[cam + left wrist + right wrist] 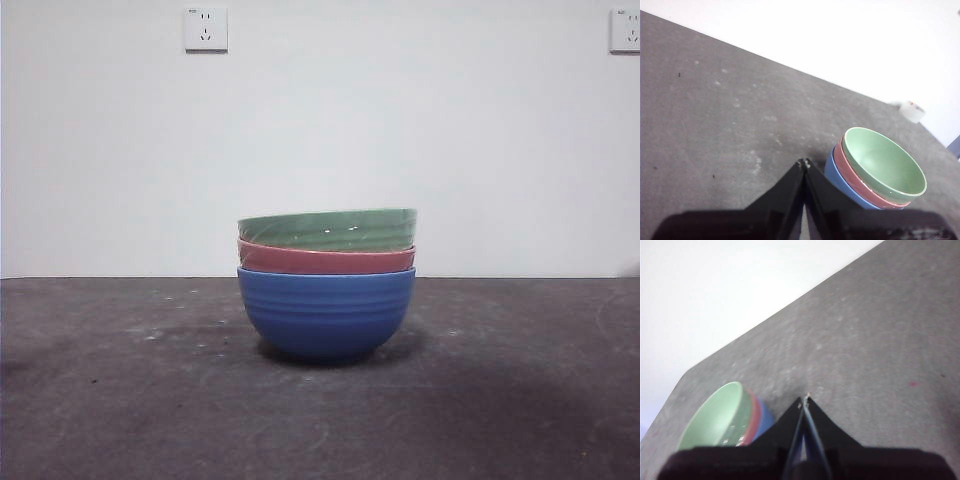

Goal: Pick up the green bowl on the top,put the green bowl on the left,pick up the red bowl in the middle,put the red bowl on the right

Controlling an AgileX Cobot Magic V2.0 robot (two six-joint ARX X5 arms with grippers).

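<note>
Stack intact at table centre: the green bowl (327,229) sits nested on top, the red bowl (326,260) under it with only its rim band showing, both inside the blue bowl (326,315), which rests on the grey table (120,400). Nothing has been lifted; judged from this, the task is at its very start, step one (green bowl pick) not yet begun.

Left gripper (804,162): jaws pressed together, tips meeting, nothing between them. It hangs above the table, just beside the stack but apart from it; the left wrist view shows the green bowl (883,162) open and empty, its rim fully exposed. Right gripper (805,400): jaws likewise closed tip to tip, empty, above the table on the other side of the stack; the green bowl (715,420) appears at the edge of that view. Neither arm shows in the front view.

Next move, as I judge it: the left gripper should open, come over the near rim of the green bowl, and pinch the wall. The glaze is glossy, so slip is a risk, and the red bowl may drag up with it. The right wrist picture is soft, so the height of that gripper above the table is uncertain.
</note>
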